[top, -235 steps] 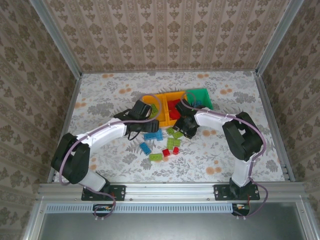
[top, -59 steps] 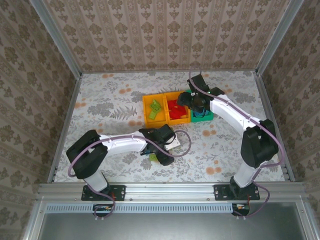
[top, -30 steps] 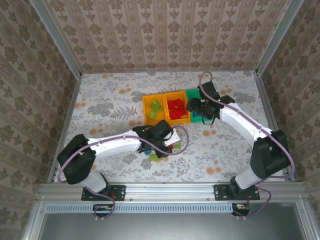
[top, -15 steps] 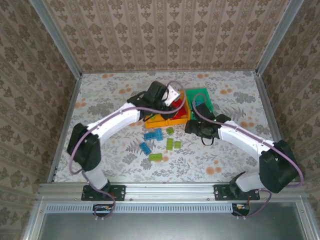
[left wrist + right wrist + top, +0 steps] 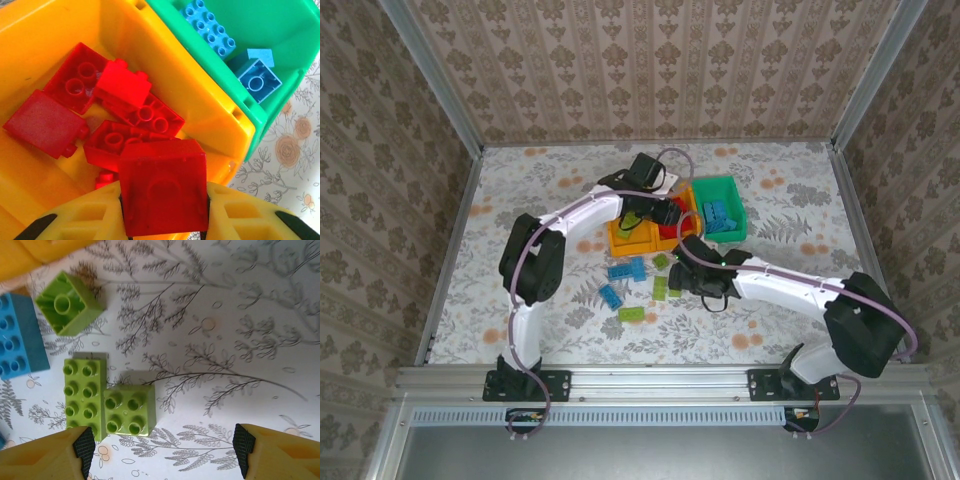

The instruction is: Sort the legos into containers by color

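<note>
Brick (image 5: 163, 186) in left claw (image 5: 165, 220), now over bin (image 5: 210, 100)

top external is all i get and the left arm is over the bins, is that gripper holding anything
observer: yes, the left gripper is shut on a red brick, held over the orange-yellow bin that has other red bricks in it
operator: and what's under the right one
observer: the right gripper is open, with a long lime green brick and a square lime green brick side by side just ahead of its fingers
</note>
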Controlling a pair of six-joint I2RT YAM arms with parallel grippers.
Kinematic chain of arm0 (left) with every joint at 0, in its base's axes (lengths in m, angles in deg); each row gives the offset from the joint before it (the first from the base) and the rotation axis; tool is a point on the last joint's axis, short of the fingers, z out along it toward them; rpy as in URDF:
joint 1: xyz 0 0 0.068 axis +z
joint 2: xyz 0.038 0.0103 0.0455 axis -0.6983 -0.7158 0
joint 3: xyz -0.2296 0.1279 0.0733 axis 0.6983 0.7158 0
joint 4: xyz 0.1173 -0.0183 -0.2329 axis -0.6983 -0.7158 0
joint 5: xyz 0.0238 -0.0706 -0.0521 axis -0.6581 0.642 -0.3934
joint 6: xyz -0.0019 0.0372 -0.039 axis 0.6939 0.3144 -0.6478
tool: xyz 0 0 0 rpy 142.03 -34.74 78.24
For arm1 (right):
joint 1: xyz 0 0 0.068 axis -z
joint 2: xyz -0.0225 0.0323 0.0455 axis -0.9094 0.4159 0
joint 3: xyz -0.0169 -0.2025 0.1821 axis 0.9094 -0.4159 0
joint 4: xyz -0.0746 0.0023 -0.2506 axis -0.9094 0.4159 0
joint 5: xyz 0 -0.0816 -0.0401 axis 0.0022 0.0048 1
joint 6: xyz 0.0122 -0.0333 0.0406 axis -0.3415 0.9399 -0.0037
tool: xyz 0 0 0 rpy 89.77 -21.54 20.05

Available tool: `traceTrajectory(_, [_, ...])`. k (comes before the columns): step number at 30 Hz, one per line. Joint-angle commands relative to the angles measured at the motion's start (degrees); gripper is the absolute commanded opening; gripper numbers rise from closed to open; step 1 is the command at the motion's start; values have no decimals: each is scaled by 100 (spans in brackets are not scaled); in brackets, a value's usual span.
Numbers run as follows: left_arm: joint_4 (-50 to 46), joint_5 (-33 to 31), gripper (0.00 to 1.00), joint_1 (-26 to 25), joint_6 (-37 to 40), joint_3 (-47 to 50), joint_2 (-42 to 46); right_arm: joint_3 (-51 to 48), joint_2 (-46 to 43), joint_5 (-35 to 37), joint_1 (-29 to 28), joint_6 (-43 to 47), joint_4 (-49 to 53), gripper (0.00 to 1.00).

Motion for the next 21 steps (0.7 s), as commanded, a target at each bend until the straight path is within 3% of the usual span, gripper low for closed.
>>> traceTrajectory(1, [164, 234, 38, 31, -466, -265, -50, 124, 288, 132, -155, -213, -101, 77])
traceTrajectory(5, [261, 335, 44, 40, -659, -287, -85, 304, 612, -30, -239, -122, -80, 75])
traceTrajectory(15, [769, 455, 74, 65, -1096, 267, 386, 564, 1121, 11, -258, 65, 40, 69])
traceTrajectory(21, [1187, 479, 83, 186, -1348, 854, 899, 757, 1371, 51, -237, 196, 267, 50])
